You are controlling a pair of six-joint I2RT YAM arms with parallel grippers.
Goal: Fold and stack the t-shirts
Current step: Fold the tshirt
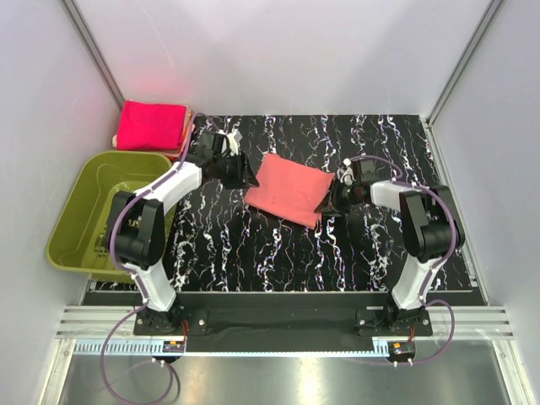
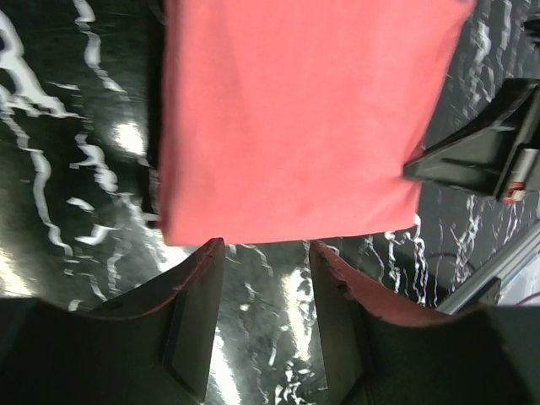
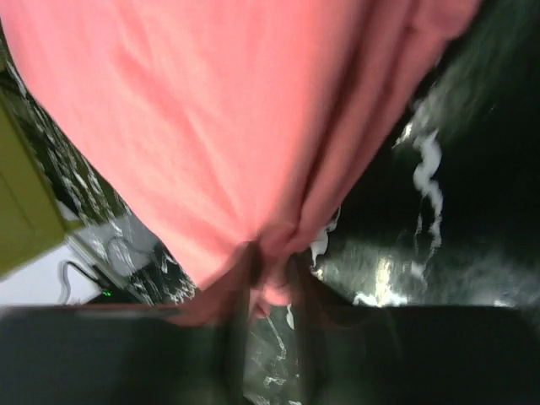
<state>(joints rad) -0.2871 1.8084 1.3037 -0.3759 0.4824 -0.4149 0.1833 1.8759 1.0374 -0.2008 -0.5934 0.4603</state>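
The left gripper (image 1: 242, 175) sits with its jaws apart just beside the salmon t-shirt (image 1: 287, 187), and the right gripper (image 1: 327, 203) pinches the shirt's other edge.

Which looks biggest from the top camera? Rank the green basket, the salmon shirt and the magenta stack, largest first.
1. green basket, clearly the largest
2. salmon shirt
3. magenta stack, somewhat smaller than the shirt. It lies farther back, so that gap is unsure.
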